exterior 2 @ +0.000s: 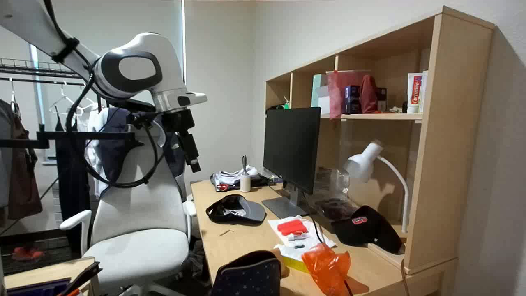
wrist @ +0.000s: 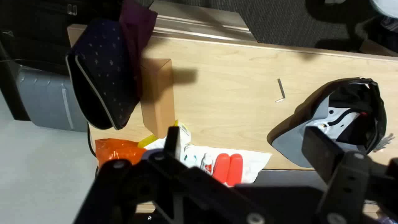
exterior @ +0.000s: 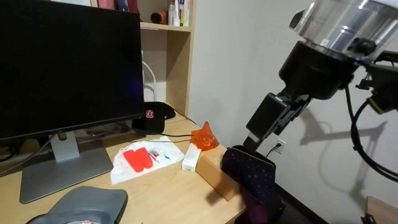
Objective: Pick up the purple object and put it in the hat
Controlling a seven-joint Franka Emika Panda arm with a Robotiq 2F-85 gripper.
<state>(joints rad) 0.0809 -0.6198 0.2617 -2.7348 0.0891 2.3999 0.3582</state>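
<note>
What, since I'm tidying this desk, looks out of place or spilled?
An L-shaped metal tool lies loose on the desk, as if left behind. The grey hat rests upside down, opening upward, and the dark starry pouch gapes at the desk's corner. I see no spill.

The gripper (wrist: 244, 137), with its two fingers (wrist: 320, 152) wide apart, is above the wooden desk (wrist: 224, 93).
The purple cloth (wrist: 136, 28) lies along the dark pouch with stars (wrist: 104, 59), close to the brown box (wrist: 158, 99); well apart from them, the grey hat (wrist: 320, 112) rests with its inside showing, partly hidden by one finger.
</note>
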